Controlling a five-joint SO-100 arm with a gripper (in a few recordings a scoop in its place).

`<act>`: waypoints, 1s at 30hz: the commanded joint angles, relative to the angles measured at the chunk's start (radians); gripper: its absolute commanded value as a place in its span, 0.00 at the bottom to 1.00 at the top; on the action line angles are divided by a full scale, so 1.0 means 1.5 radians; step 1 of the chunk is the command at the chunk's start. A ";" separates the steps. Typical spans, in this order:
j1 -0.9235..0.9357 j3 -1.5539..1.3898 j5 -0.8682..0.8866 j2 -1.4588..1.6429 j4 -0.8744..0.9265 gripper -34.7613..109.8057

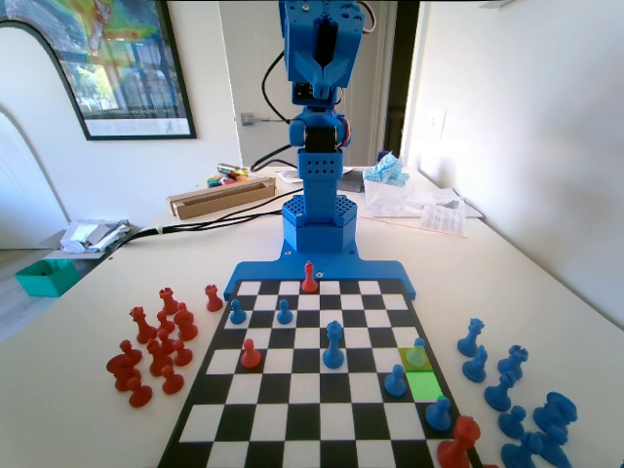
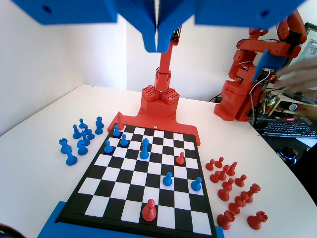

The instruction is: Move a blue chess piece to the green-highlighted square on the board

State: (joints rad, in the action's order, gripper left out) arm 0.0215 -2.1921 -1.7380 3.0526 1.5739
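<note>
The board (image 1: 405,281) lies in front of the blue arm. A blue chess piece (image 1: 417,353), a small pawn, stands on a yellow-olive square at the right edge in the fixed view, and in the wrist view this pawn (image 2: 108,147) is at the left. The green-highlighted square (image 1: 425,384) is bare, directly in front of that pawn. Another blue pawn (image 1: 395,380) stands just left of the green square. My gripper (image 1: 327,68) is held high above the arm's base, far from the pieces. In the wrist view the gripper (image 2: 157,47) has its jaws together with nothing between them.
On the board stand a taller blue piece (image 1: 333,344), more blue pawns (image 1: 237,312), a red pawn (image 1: 251,354) and a red piece (image 1: 310,277). Captured red pieces (image 1: 156,341) lie left of the board and blue ones (image 1: 507,380) right. A red piece (image 1: 460,441) stands at the near right corner.
</note>
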 commanded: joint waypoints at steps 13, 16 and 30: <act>0.007 0.006 -0.007 0.002 -0.002 0.26; 0.007 0.006 -0.007 0.002 -0.002 0.26; -0.002 0.006 -0.007 0.002 -0.002 0.26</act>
State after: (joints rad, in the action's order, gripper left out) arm 0.0215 -2.1921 -1.7380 3.0526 1.5739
